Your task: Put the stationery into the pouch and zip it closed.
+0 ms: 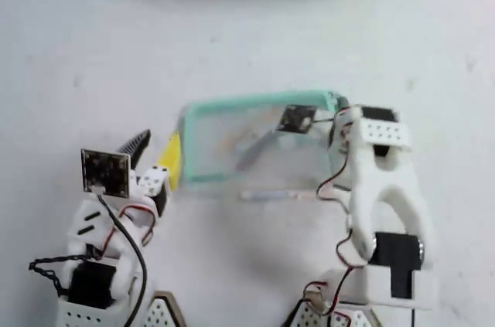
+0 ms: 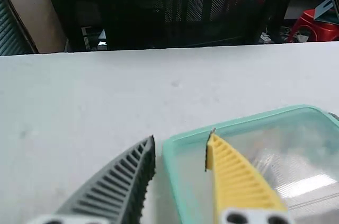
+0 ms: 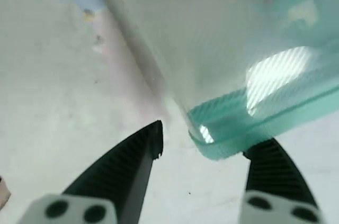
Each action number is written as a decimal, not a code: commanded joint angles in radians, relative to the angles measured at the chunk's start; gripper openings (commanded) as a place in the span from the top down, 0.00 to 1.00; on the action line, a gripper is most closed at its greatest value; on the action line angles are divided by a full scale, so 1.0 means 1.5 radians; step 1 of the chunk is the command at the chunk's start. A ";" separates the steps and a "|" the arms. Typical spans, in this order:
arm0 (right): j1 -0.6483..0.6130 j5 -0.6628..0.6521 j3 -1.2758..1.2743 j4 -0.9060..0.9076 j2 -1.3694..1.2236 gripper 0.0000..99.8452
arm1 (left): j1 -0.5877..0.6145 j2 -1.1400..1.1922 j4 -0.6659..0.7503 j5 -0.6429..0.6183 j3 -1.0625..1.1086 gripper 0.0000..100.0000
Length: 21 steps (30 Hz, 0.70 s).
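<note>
The clear pouch with a teal rim lies flat mid-table. A pale pink pen rests on the table along its near edge, outside it. My left gripper is at the pouch's left end and stands open. Its yellow finger is over the pouch's corner and its dark finger is over bare table, so my left gripper straddles the teal rim. My right gripper is at the pouch's near right corner. In its wrist view my right gripper is open, with the teal corner between its fingers and the pen beside it.
The white table stretches bare behind the pouch to its far edge. Both arm bases stand at the near edge. Dark furniture and a red object lie beyond the table.
</note>
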<state>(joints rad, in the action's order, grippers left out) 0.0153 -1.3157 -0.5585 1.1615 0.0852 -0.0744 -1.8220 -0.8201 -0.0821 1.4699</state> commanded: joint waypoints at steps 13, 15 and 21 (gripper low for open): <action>-0.126 0.139 -0.111 -0.245 0.116 0.98 | -0.009 -0.005 0.015 0.007 -0.004 0.82; -0.129 0.142 -0.115 -0.244 0.144 0.97 | -0.009 -0.005 0.016 0.007 -0.004 0.82; -0.152 0.210 -0.110 -0.201 0.282 0.98 | -0.009 -0.005 0.017 0.007 -0.004 0.82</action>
<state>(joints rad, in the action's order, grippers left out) -0.1887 -1.0365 -0.7380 0.8378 0.3828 -0.0744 -1.8220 -0.8201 -0.0821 1.4699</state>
